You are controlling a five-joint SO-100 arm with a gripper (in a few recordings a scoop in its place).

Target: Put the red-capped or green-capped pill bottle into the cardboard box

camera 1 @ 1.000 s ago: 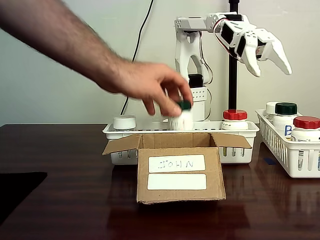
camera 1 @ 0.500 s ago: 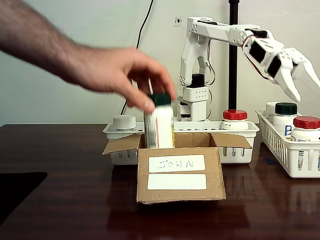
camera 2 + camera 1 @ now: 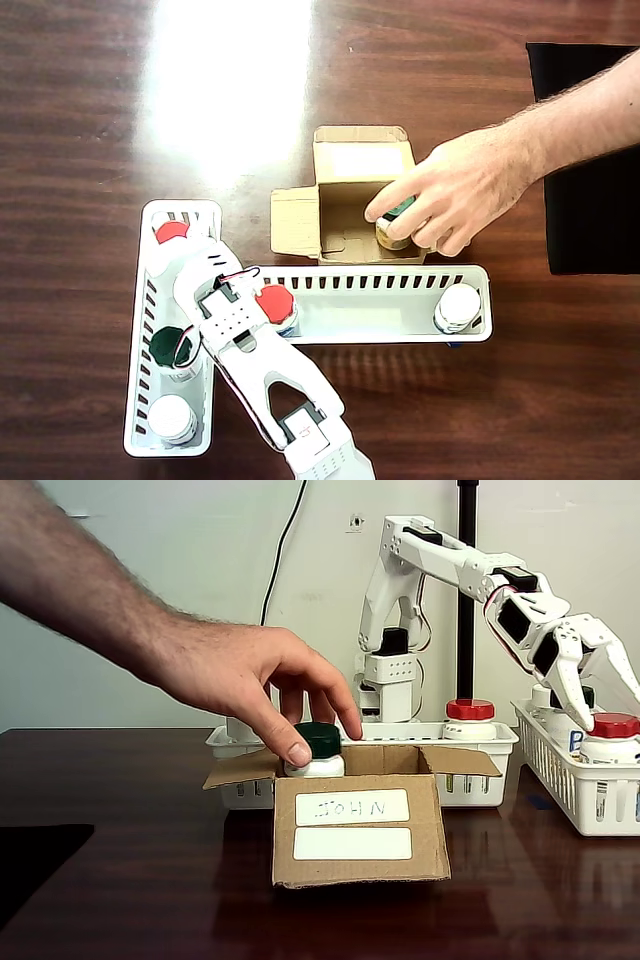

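Dark wooden table [image 3: 120, 880]: a person's hand [image 3: 235, 675] lowers a green-capped bottle [image 3: 317, 750] into the cardboard box [image 3: 355, 825]. At three o'clock, the gripper [image 3: 600, 685] hangs open and empty above a red-capped pill bottle [image 3: 612, 738], not yet grasped.

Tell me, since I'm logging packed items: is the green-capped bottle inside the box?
Yes, mostly: a person's hand holds the green-capped bottle upright, its cap above the rim of the box.

The cardboard box [image 3: 360, 815] stands at the middle of the desk [image 3: 130, 880] in the fixed view. A bottle [image 3: 316, 752] sits inside it at its left part, under a person's hand [image 3: 250, 675]. Just behind the box lies a long basket [image 3: 380, 305]. At the right edge stands a second basket [image 3: 580, 780], and the tool [image 3: 590, 685] hangs over it.
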